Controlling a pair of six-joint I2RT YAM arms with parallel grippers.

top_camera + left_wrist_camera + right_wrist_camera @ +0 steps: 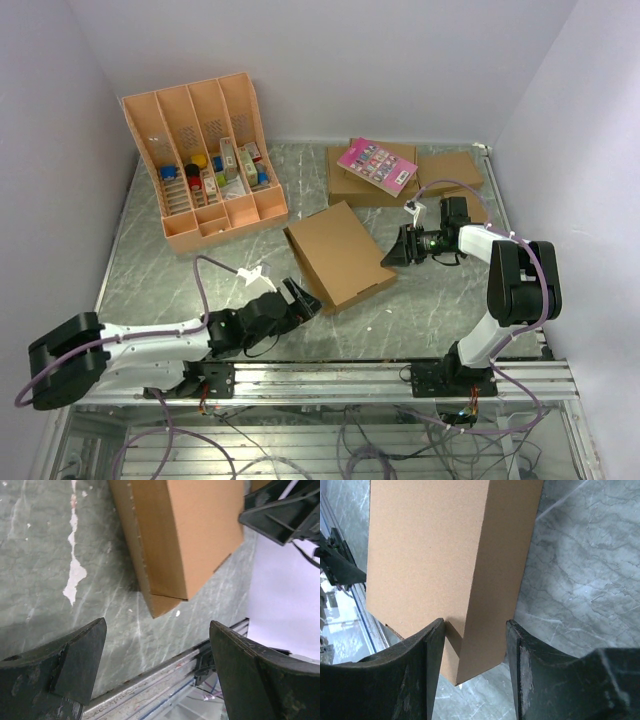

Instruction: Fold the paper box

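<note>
Paper box [340, 255]: lies closed and flat near the middle of the grey marbled table [150, 270], turned at an angle to the table's edges, one corner towards each arm. Shows a plain brown top face and a low side wall in the left wrist view [195, 535]; fills the upper part of the right wrist view [435, 555].

Right gripper [397, 250]: meets the box at its right-hand corner. Straddles that corner in its own view [475, 625] — one finger [420, 670] over the top face, the other [535, 670] against the side wall, clamped on the cardboard. Appears also at the upper right of the left wrist view [280, 510].

Left gripper [305, 298]: rests low over the table just beside the box's near-left edge. Stands with jaws spread wide apart in its own view [159, 625], nothing between them but table; box corner just beyond the fingertips, not touching.

Metal rail [350, 378]: runs along the near edge, carrying both arm bases.

Compartment tray [225, 222]: orange-tan, sits at the far left, well apart from the box; holds small coloured items in its slots.

Flat brown boxes [450, 170]: lie at the far right behind the right gripper. Carry a pink card [377, 165] on top.
</note>
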